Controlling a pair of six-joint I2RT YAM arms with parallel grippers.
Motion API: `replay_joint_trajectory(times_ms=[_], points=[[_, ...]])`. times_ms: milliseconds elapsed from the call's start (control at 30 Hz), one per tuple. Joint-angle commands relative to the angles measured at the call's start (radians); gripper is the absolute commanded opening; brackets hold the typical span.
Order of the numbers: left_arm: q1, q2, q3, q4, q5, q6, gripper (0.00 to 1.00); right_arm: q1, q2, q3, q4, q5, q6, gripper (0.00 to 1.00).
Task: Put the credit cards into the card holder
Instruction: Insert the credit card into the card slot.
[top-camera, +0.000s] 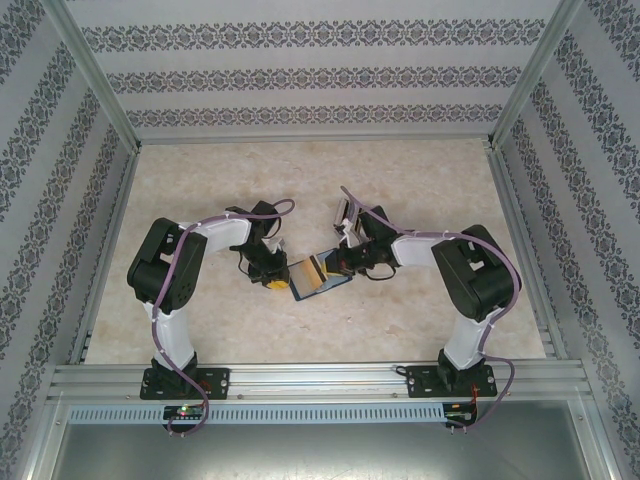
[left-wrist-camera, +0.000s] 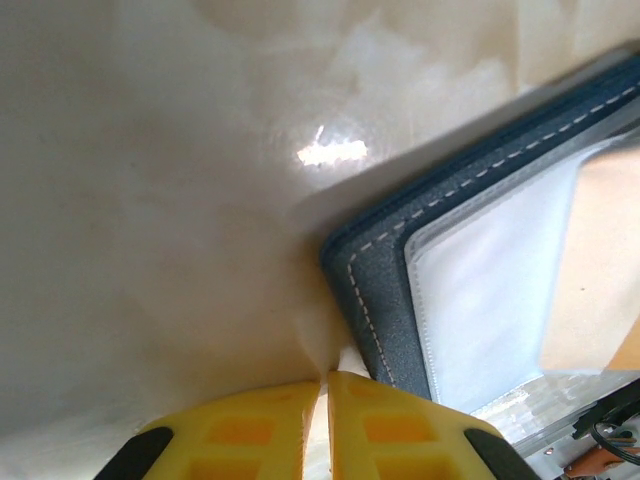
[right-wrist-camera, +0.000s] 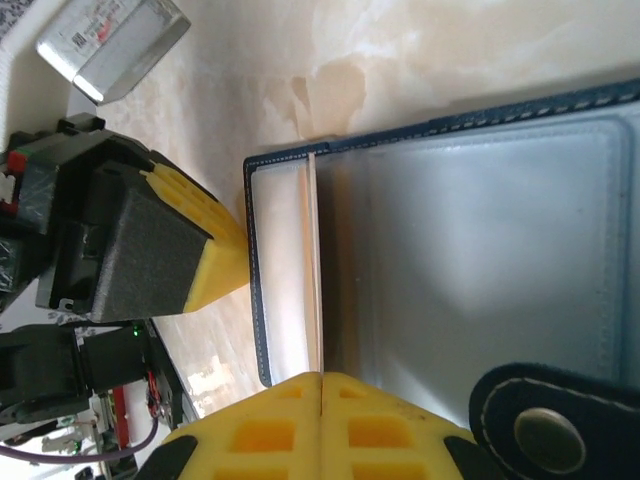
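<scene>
**A:** CARD GOING IN, MID-TABLE. You are feeding the orange card (left-wrist-camera: 600, 270) into the card holder (right-wrist-camera: 480, 220). The holder is lying open on the table (top-camera: 300, 180) between your two arms, a little toward 6 o'clock from the table's middle.

**B:** Your right gripper (right-wrist-camera: 320, 395) is doing the feeding. Its jaws are clamping the card edge-on, and in the wrist view the thin edge is running toward 12 o'clock across the pale inner pocket. How deep the card is sitting, I cannot tell.

**A:** Your left gripper (left-wrist-camera: 323, 395) is waiting at the holder's 9 o'clock edge, all but closed, with its tips beside the middle of that stitched edge. I cannot tell whether you are pinching anything there.

**B:** The holder is showing navy outside with white stitching and grey-blue, clear-fronted pockets inside. Its snap tab (right-wrist-camera: 545, 432) is hanging loose at 5 o'clock in the right wrist view.

**A:** As I read it, your next move is calling for a slow, flat slide along the pocket mouth. The left side should be bracing so the holder is not skating away, and you should be letting go only once the card is seated.
</scene>
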Motion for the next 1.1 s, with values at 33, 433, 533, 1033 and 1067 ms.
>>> replay_joint_trajectory(times_ms=[33, 433, 533, 1033, 1067], points=[[0.021, 0.073, -0.020, 0.198, -0.182, -0.001, 0.15, 0.016, 0.025, 0.014, -0.022, -0.017, -0.016, 0.00], [0.046, 0.065, -0.026, 0.178, -0.191, -0.011, 0.15, 0.134, 0.036, 0.002, 0.016, 0.118, 0.050, 0.09], [0.058, 0.053, -0.044, 0.194, -0.177, -0.011, 0.15, 0.160, 0.039, 0.004, 0.027, 0.145, 0.072, 0.17], [0.086, -0.084, -0.124, 0.245, -0.159, 0.003, 0.22, 0.178, -0.248, -0.041, -0.207, 0.446, 0.016, 0.38], [0.086, -0.093, -0.129, 0.256, -0.156, 0.003, 0.22, 0.177, -0.270, -0.040, -0.228, 0.468, 0.007, 0.39]])
